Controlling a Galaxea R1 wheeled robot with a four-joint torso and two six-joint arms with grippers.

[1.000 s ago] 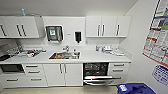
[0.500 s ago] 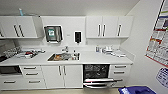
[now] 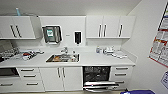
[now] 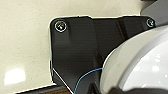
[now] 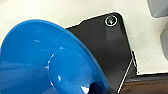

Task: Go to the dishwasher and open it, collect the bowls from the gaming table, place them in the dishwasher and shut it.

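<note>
The head view faces a white kitchenette: the dishwasher [image 3: 97, 78] sits under the counter [image 3: 100, 59], between the double-door cabinet [image 3: 61, 78] below the sink [image 3: 63, 58] and a stack of drawers [image 3: 121, 75] toward the right wall. Its door [image 3: 98, 86] is folded down and open, and the dark interior with a rack shows behind it. On the wall above the sink hang a paper towel dispenser [image 3: 52, 34] and a dark soap dispenser [image 3: 78, 37], with white wall cabinets [image 3: 110, 27] on both sides. A dish rack [image 3: 11, 53] with some items stands on the counter's left part, and white crockery [image 3: 112, 52] is grouped on its right part. A poster [image 3: 160, 42] hangs on the right wall. At the lower right edge of the head view a blue shape [image 3: 140, 92] peeks in. In the right wrist view a bright blue bowl [image 5: 50, 62] looms large and tilted, close against the dark plate of the arm, over a pale floor; whether the right gripper's fingers clamp it I cannot tell. In the left wrist view a white rounded object [image 4: 140, 65] sits just beside the dark plate, and the left gripper's state cannot be told either.
</note>
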